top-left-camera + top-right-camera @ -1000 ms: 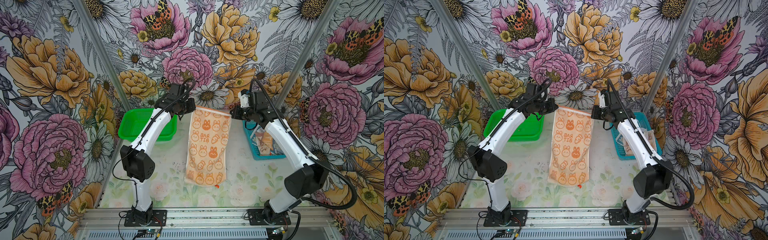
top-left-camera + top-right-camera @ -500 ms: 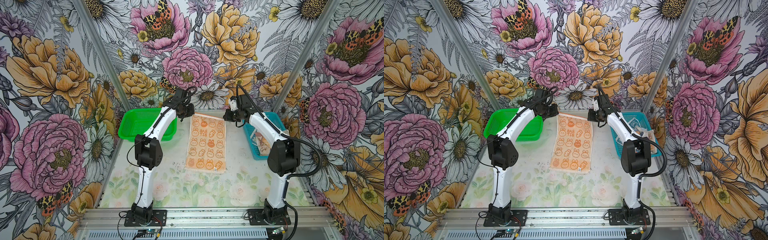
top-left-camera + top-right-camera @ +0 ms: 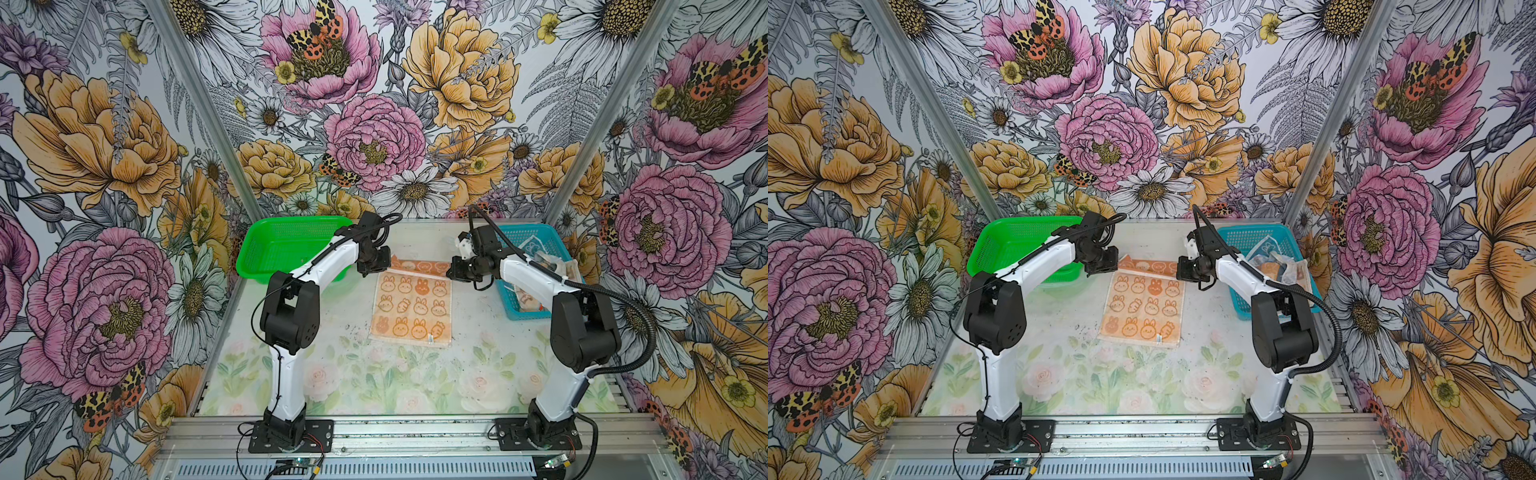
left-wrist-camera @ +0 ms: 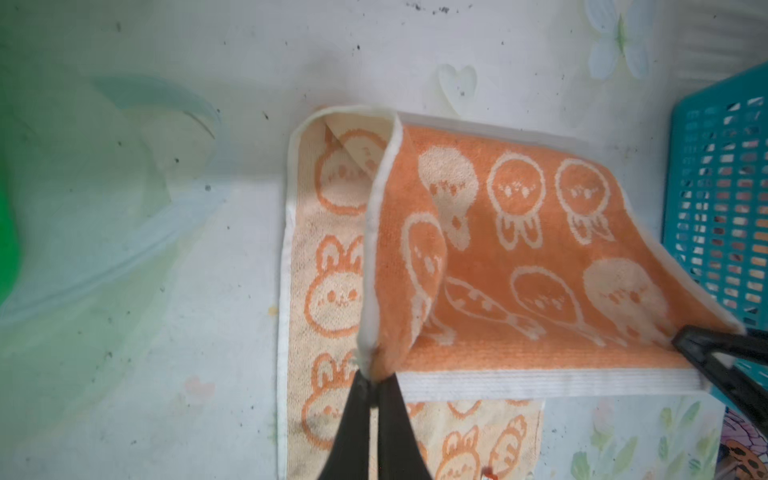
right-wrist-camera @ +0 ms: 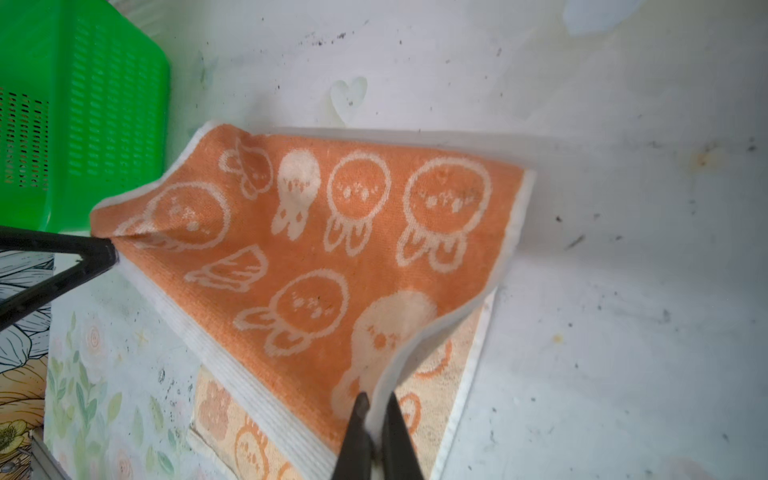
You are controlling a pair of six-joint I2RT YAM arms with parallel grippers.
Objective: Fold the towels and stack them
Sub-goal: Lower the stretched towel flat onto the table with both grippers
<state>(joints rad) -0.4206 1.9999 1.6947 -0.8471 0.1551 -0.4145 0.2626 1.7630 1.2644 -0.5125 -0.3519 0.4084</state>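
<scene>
Towel (image 3: 412,307), earlier hanging, now lies folding forward; left claw (image 4: 376,372) and right claw (image 5: 376,405) pinch its corners.

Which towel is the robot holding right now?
The orange rabbit towel on the table: the left gripper and right gripper each pinch a far corner, with that end folded over. The other towels sit crumpled in the blue basket.

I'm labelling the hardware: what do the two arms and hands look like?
The left arm and right arm: white shells, black joints. A black ribbed hose runs along the right one. The left hand and right hand: slim black fingers.
</scene>
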